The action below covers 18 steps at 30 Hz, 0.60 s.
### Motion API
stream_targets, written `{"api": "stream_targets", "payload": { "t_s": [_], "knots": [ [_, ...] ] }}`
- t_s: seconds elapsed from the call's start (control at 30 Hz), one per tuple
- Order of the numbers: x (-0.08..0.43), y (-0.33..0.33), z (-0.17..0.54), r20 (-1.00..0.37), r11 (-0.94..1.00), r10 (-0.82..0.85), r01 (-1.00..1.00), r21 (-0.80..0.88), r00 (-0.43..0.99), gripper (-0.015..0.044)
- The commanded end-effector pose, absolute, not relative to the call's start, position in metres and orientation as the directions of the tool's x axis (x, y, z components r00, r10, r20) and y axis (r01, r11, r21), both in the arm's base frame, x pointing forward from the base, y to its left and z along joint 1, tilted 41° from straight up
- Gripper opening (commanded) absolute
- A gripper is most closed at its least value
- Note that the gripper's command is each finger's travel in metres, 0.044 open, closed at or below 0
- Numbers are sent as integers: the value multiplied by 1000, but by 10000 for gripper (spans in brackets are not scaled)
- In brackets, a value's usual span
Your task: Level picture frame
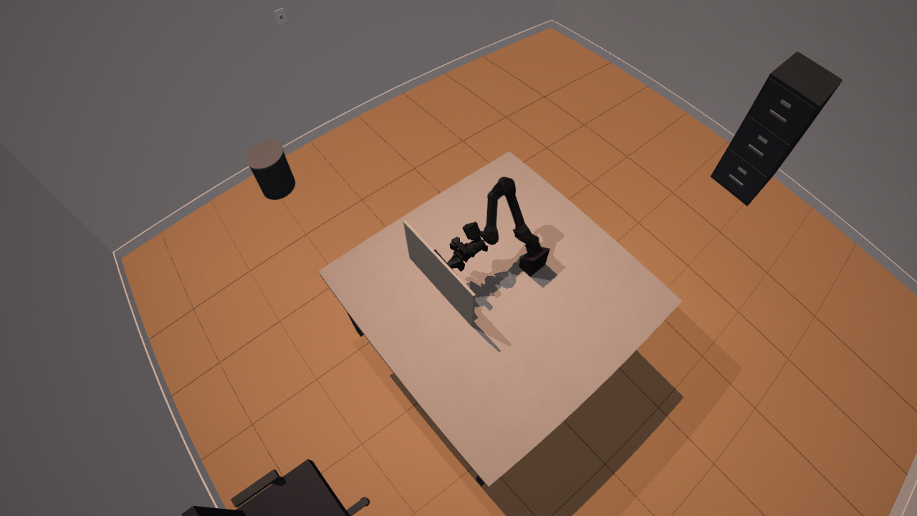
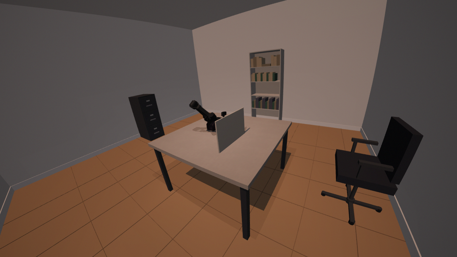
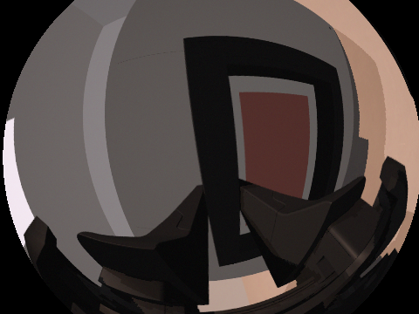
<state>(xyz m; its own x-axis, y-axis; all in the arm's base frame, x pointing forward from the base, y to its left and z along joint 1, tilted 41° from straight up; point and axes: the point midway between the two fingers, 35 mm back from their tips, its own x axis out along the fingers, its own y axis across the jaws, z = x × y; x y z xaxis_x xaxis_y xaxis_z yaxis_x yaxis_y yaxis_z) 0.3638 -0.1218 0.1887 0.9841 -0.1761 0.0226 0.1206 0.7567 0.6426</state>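
Note:
The picture frame [image 3: 202,96] is black, with a pale mat and a red-brown picture, in front of the grey upright panel [image 1: 439,282] [image 2: 230,131] [image 3: 153,109]. The frame's border looks slanted in the wrist view, but the view is strongly curved, so I cannot tell how level it is. My gripper [image 3: 219,187] [image 1: 453,262] is shut on the lower part of the border bar at the left of the wrist view, one finger on each side. The screw and the notched strip are hidden. In the exterior view the panel hides the frame and the fingers.
The panel stands on the pale table [image 1: 577,333] [image 2: 188,143], with the arm [image 1: 513,202] [image 2: 202,111] on its picture side. Away from the table are a filing cabinet [image 1: 759,137] [image 2: 151,118], a black bin [image 1: 275,179], a chair [image 2: 361,166] and a bookshelf [image 2: 281,82].

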Motion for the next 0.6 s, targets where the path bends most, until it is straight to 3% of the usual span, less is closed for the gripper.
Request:
{"api": "stream_targets", "payload": {
  "t_s": [0.0, 0.57],
  "knots": [
    [364, -122, 189, 23, 755, -178, 121, 644, 984, 0],
    [364, -119, 191, 24, 755, -178, 121, 644, 984, 0]
  ]
}}
